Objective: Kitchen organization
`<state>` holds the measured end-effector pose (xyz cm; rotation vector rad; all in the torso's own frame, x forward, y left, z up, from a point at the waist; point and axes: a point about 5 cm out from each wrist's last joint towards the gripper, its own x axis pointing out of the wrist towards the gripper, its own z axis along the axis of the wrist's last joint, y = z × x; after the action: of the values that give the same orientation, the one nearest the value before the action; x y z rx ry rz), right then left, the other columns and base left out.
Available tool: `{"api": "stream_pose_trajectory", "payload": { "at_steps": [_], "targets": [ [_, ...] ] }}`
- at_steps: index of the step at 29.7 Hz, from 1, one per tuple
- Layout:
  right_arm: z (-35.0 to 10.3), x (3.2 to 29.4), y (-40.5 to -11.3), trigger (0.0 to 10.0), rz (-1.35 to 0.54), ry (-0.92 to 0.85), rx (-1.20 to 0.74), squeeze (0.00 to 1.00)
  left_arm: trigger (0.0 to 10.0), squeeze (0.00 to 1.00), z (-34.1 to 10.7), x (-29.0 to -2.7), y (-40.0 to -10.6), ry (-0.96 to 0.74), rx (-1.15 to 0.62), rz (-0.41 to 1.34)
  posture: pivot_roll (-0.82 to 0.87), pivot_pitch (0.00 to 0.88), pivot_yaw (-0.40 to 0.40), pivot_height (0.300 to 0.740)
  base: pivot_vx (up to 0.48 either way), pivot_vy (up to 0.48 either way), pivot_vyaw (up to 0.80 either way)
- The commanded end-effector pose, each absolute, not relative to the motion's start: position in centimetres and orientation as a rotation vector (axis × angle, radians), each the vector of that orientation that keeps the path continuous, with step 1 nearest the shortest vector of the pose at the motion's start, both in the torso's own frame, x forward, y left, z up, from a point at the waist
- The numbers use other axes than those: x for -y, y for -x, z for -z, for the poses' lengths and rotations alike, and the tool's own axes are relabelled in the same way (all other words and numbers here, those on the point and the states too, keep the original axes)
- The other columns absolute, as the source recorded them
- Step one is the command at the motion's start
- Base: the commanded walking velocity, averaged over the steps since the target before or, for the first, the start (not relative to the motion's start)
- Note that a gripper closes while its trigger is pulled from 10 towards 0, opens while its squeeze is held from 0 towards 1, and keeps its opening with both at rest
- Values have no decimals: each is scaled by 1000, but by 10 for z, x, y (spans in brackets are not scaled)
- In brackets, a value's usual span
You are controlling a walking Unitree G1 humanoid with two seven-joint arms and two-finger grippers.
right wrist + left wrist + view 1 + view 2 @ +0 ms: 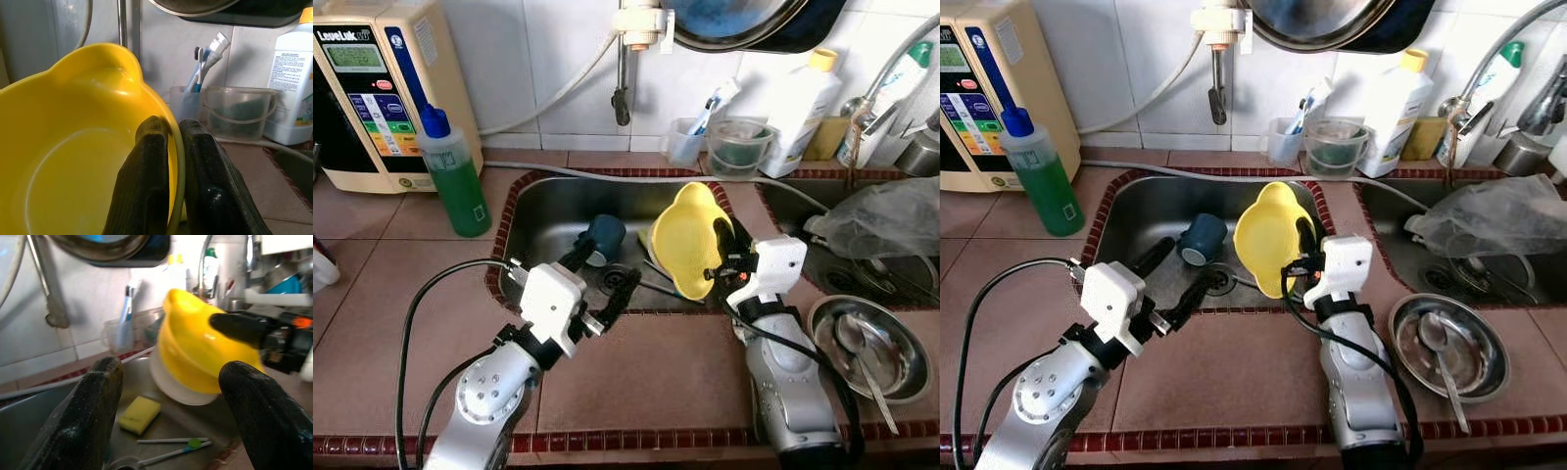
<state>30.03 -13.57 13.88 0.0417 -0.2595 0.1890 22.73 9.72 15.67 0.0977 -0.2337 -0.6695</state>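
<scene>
A yellow bowl (pixel 687 238) stands tilted on edge over the right side of the steel sink (pixel 533 220). My right gripper (pixel 724 257) is shut on its rim; in the right wrist view the two fingers (pixel 151 166) pinch the yellow rim (pixel 177 147). A dark teal cup (pixel 603 238) lies on its side in the sink. My left gripper (pixel 602 279) is open over the sink's front edge, near the cup, holding nothing. The left wrist view looks between its fingers (pixel 93 411) at the yellow bowl (pixel 200 357), a yellow sponge (pixel 140 414) and a toothbrush (pixel 171 444) on the sink floor.
A green soap bottle (pixel 453 176) and a water purifier (pixel 382 88) stand at the left. A steel bowl with a spoon (pixel 867 345) sits on the counter at the right. A plastic bag (pixel 886 220) lies in the second sink. Cups and bottles line the back wall.
</scene>
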Motion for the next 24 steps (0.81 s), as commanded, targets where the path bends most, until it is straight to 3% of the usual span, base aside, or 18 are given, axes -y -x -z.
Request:
{"api": "stream_pose_trajectory", "payload": {
  "at_steps": [1, 14, 24],
  "targets": [
    [-145, 140, -306, 10000, -191, -53, 262, 0, 10000, 0, -159, -93, -221, -94, 230, 708, -9, 94, -5, 740, 0, 0, 0],
    [-161, 147, -315, 10000, -209, -87, 249, 0, 10000, 0, -164, -92, -196, -83, 165, 751, -1, 208, 13, 740, 0, 0, 0],
    [-176, 134, -331, 10000, -335, -100, 174, 0, 10000, 0, -169, -92, -192, -65, 129, 750, 5, 290, 17, 740, 0, 0, 0]
  ]
}}
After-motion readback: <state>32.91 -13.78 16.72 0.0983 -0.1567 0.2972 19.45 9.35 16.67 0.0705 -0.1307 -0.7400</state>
